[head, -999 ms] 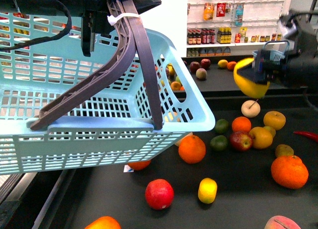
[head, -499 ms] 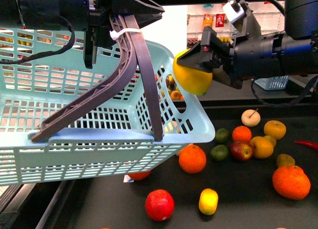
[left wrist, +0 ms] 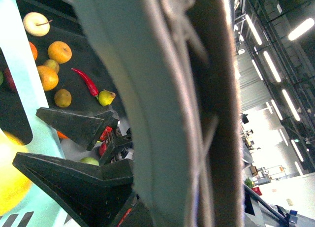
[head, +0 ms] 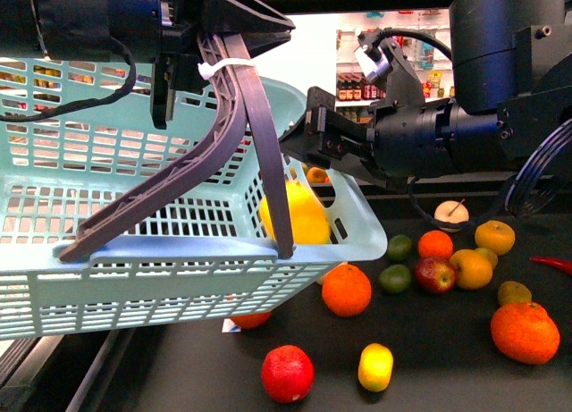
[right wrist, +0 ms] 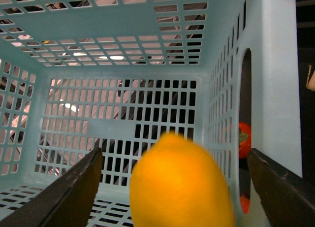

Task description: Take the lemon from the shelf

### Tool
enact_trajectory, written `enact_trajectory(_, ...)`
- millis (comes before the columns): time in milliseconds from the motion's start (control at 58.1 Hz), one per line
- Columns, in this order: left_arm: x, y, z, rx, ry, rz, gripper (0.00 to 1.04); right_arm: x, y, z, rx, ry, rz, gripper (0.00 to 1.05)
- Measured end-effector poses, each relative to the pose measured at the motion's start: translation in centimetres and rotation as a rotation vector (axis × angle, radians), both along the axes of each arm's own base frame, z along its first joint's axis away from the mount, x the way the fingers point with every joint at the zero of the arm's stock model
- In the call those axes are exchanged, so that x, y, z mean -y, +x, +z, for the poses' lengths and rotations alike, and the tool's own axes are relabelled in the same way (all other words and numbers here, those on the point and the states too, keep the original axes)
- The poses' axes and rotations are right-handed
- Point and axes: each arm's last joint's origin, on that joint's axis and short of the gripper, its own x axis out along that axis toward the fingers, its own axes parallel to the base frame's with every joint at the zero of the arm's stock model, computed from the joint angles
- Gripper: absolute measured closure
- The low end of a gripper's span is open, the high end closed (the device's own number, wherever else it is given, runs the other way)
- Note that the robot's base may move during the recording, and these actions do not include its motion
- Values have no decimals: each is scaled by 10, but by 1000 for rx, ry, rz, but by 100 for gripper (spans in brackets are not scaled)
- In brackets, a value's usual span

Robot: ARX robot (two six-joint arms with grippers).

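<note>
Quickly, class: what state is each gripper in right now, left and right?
Left gripper: shut on the basket handle.
Right gripper: open; the lemon is inside the basket, not gripped.

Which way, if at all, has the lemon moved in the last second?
Yes. From above the pale apple the lemon went left and down, now inside the basket, released by the open right claw.

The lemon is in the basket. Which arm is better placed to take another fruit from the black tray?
Right. The right gripper is open and empty above the lemon; the left gripper is shut on the basket handle, carrying the basket.
</note>
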Motion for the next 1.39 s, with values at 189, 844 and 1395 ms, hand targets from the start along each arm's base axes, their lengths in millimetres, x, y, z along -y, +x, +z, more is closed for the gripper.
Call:
enact_trajectory(189, 0, 0, -1, -6, -1, 1, 99, 10, 5, 10, 54, 36, -26, 7)
enact_trajectory(844, 0, 0, -1, -5, -1, 0, 99, 135, 44, -155, -176, -331, -321, 7)
enact_trajectory(1395, 0, 0, -1, -5, -1, -1, 99, 47, 53, -260, -365, -510, -255, 7)
